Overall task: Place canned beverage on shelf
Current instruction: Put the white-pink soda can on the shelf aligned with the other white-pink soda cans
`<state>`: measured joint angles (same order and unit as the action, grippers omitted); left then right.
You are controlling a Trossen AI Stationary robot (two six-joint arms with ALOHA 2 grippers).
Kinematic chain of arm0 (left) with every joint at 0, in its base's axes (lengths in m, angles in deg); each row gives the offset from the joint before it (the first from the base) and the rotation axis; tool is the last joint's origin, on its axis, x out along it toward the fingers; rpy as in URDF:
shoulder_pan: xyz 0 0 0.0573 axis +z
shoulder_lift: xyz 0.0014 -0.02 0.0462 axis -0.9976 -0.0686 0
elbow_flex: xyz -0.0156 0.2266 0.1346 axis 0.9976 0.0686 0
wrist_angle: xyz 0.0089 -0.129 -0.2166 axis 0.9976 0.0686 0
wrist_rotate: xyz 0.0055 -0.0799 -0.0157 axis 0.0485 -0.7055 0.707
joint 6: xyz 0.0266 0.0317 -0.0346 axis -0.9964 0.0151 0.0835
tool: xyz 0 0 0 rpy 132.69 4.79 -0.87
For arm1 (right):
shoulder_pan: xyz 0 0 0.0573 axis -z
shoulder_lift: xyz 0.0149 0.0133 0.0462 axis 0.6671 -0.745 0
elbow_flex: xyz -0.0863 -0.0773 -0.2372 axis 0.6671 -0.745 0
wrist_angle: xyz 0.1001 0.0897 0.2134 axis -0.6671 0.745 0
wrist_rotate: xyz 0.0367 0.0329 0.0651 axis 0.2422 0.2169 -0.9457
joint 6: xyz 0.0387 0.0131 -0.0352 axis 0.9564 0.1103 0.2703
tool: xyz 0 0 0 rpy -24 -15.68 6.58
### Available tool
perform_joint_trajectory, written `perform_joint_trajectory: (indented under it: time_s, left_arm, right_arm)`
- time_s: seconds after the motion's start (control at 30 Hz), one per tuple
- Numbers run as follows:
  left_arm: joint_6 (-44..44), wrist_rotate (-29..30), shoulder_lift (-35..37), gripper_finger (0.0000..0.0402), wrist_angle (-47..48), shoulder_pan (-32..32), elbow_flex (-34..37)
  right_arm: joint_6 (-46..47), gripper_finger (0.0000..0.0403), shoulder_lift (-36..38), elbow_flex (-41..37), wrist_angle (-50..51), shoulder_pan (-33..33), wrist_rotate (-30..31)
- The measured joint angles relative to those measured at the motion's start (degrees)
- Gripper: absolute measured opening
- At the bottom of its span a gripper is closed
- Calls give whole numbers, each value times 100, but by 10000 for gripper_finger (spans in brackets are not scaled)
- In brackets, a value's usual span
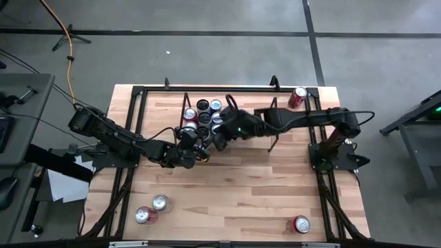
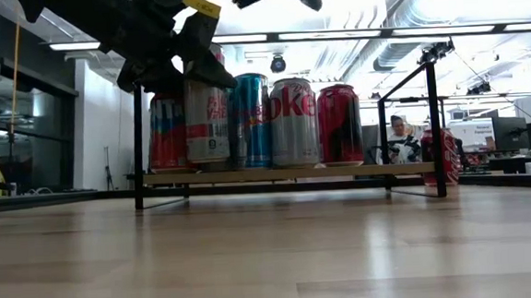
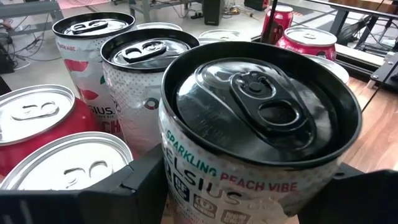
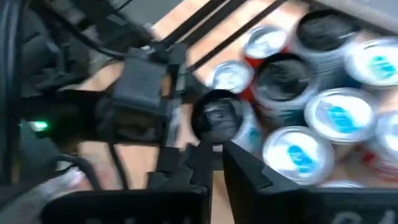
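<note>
Two arms meet over the shelf [image 1: 207, 118] at the table's [image 1: 241, 186] far centre. On the shelf top stands a tight cluster of cans [image 1: 205, 114]; the low view shows them upright in a row on the wooden plank.

Left gripper [image 1: 195, 140] sits at the cluster's 6 o'clock edge. Its wrist view shows the fingers [image 3: 134, 186] on either side of a black-topped can [image 3: 261, 118] printed "Sparkling Peach Vibe", jaws pinching its body. That can is upright, touching the neighbouring cans, at the near edge of the shelf.

Right gripper [image 1: 222, 131] hovers just at 3 o'clock of the left gripper, over the cluster's right half. Its fingers [image 4: 249, 171] are pressed together, nothing between them; the black-topped can [image 4: 217, 115] lies just beyond the tips.

Loose cans on the table:
- one red can [image 1: 298, 96] at 1 o'clock, by the far right corner
- one red can [image 1: 302, 224] at 5 o'clock, near front edge
- two cans at 7 o'clock, a silver one [image 1: 160, 202] just beside a red one [image 1: 144, 215]

A person [image 2: 396, 139] sits in the room beyond the shelf.
</note>
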<state>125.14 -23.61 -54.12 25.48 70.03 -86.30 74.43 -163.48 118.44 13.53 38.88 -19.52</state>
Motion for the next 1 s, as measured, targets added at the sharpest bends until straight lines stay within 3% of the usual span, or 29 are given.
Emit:
perform_joint_trajectory:
  time_s: [0.1, 0.43, 1.0]
  left_arm:
    - [0, 2, 0, 223, 7, 0, 0]
    - [0, -48, 2, 223, 148, 0, -2]
    - [0, -107, -2, 223, 155, 103, 0]
  right_arm:
    - [-134, 11, -155, 0, -105, 264, -696]
    - [-466, 1, -664, -2, -707, 697, -1610]
    - [-406, 0, -893, -2, -779, 621, -1597]
